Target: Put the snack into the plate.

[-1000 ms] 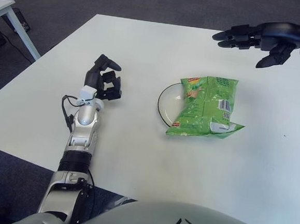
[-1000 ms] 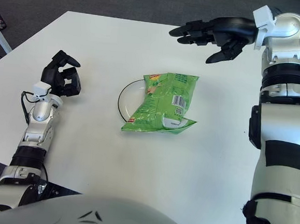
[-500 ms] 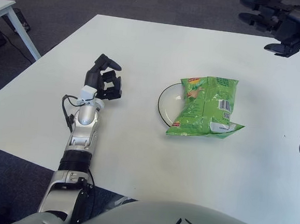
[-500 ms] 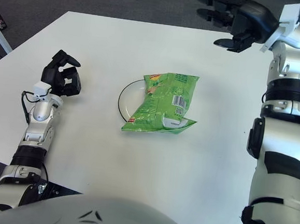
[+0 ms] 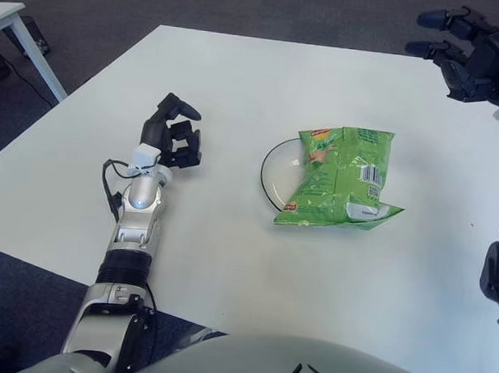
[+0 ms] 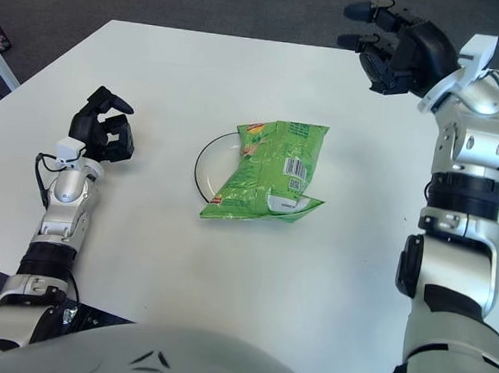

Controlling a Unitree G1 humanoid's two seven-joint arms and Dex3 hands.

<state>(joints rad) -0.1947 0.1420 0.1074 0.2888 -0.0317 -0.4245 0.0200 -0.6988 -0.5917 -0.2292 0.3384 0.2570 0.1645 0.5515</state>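
Up high at the far right, my right hand [image 6: 397, 44] has its fingers spread and holds nothing. I think its job is done, because the green snack bag [image 5: 341, 176] lies on the plate [image 5: 272, 173]. My left hand [image 5: 172, 131] sits curled and empty, well to the left of the plate.

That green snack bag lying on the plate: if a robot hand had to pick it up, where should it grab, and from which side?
Probably the far top edge of the green snack bag, coming from above on the right. The bag lies flat and puffy across the plate, so its middle offers little to pinch. The right robot hand, open in the air, is nearer that edge than the left robot hand.
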